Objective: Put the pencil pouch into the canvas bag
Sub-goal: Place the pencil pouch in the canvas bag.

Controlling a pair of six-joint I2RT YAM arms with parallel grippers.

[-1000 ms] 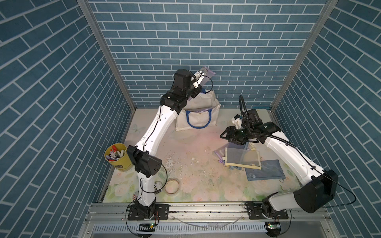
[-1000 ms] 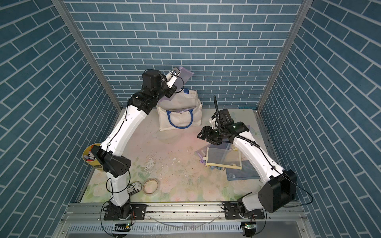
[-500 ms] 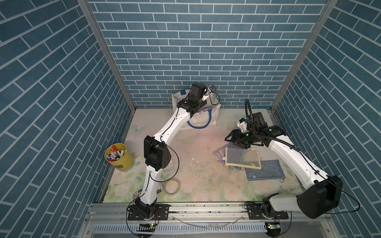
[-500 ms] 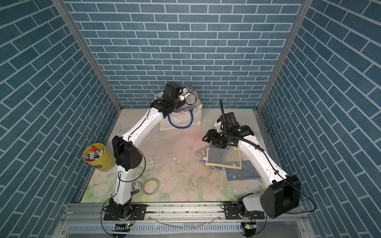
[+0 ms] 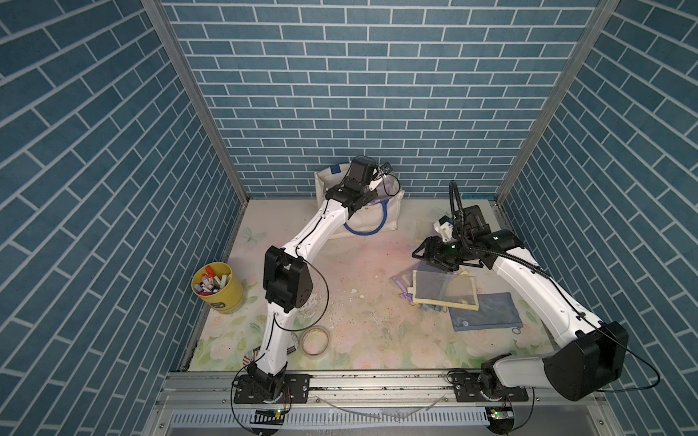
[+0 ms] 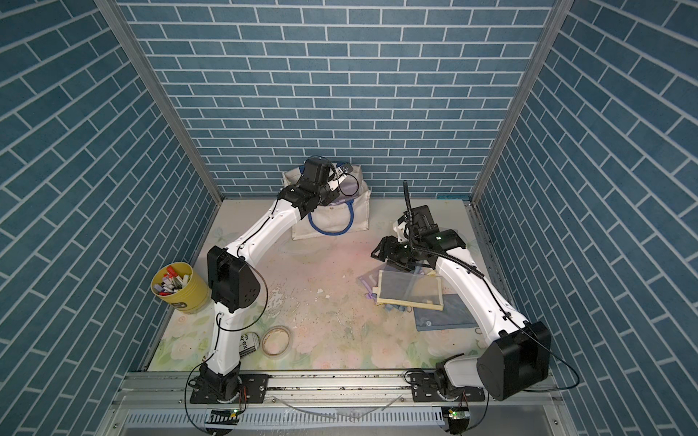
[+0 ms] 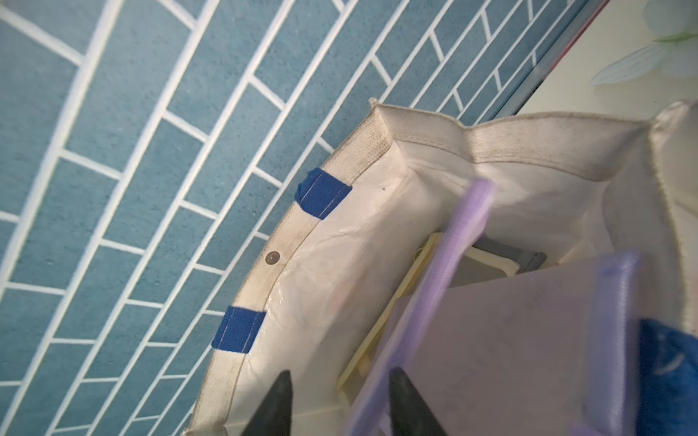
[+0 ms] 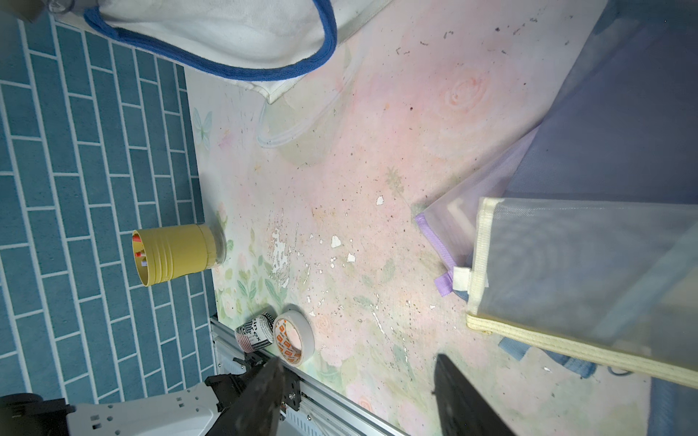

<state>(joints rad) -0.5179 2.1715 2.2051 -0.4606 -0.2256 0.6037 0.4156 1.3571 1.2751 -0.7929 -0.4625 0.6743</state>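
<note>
The off-white canvas bag [image 5: 372,221] [image 6: 336,221] with blue handles stands against the back wall, mouth up. My left gripper [image 5: 377,177] [image 7: 340,373] hangs in that mouth, fingers apart. The pencil pouch [image 7: 491,339], translucent lilac with a purple zip edge, is blurred and sits inside the bag [image 7: 528,151]; its edge lies beside one fingertip and nothing pinches it. It shows faintly in the bag's mouth in a top view [image 6: 353,187]. My right gripper [image 5: 421,253] [image 8: 359,360] is open and empty, well above the mat, right of the bag.
A cream-edged pouch [image 7: 434,264] lies deeper in the bag. Several mesh pouches [image 5: 443,288] and a blue one [image 5: 485,311] lie by the right arm. A yellow cup of markers [image 5: 217,287] stands at the left wall. A tape roll [image 5: 315,339] lies near the front.
My left arm came down from above the bag into its mouth and its jaws opened, letting the pouch go. My right gripper drifted slightly right, still open.
</note>
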